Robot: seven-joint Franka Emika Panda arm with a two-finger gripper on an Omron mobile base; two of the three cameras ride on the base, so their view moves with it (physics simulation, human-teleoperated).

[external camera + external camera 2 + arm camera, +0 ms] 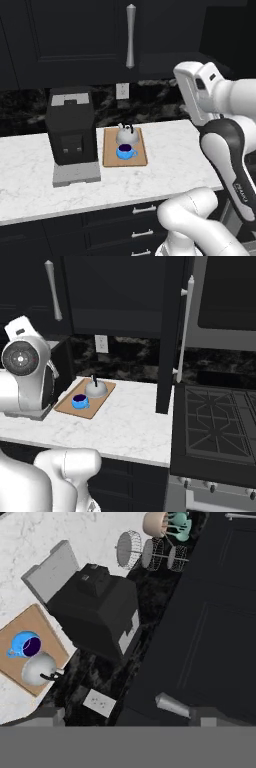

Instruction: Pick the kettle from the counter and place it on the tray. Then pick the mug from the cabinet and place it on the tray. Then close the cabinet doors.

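The silver-grey kettle (126,134) (95,389) (39,668) and the blue mug (126,152) (80,401) (25,645) both rest on the wooden tray (142,150) (102,393) (30,619) on the marble counter (175,150) (130,421). My gripper (127,719) is open and holds nothing. It is raised beside the black cabinet door (75,35) (210,622). The lower end of that door's silver handle (130,36) (53,291) (172,704) shows just ahead between the fingertips. The other cabinet door (169,331) stands open, edge-on, with its bar handle (186,321).
A black coffee machine (71,127) (97,609) on a grey base stands left of the tray. A wall outlet (122,90) (101,343) sits behind it. A tiered wire basket stand and a utensil jar (160,532) are further along. A stove (217,421) lies to the right, and drawers (140,220) run below the counter.
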